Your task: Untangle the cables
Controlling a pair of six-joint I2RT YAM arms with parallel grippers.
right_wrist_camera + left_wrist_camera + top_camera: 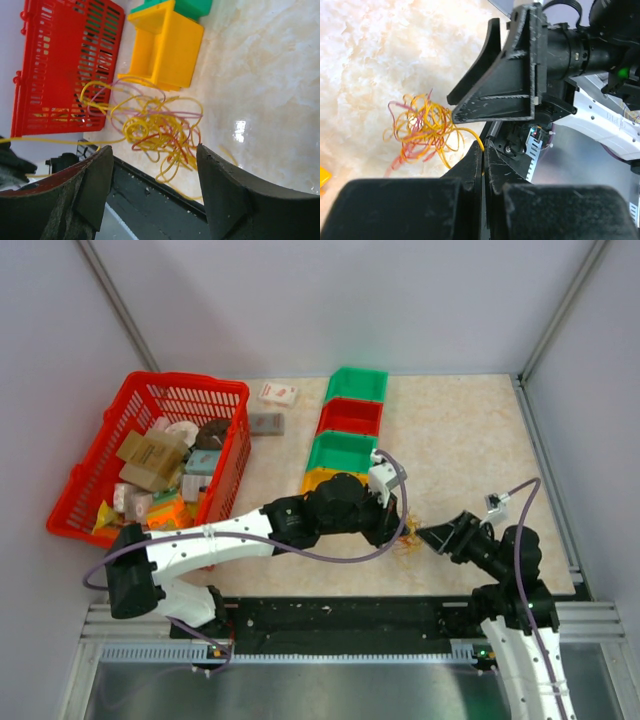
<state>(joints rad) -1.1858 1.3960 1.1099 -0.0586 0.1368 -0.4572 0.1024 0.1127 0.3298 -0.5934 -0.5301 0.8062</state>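
From above, the cables (410,543) sit as one clump between left gripper (402,532) and right gripper (428,537), near the front edge of the table (470,440). The left wrist view has its jaws pinched together on a yellow strand (475,136) (a first pull, I judge); the right wrist view shows jaws apart, empty, tangle unsorted.

The cables (157,131) are yellow, orange and red, on a cream, marbled counter (460,440). The latticed basket (237,445) is red, and the bins (350,418) are green, red and yellow. The left hand (482,152) and right hand (154,150) are black.
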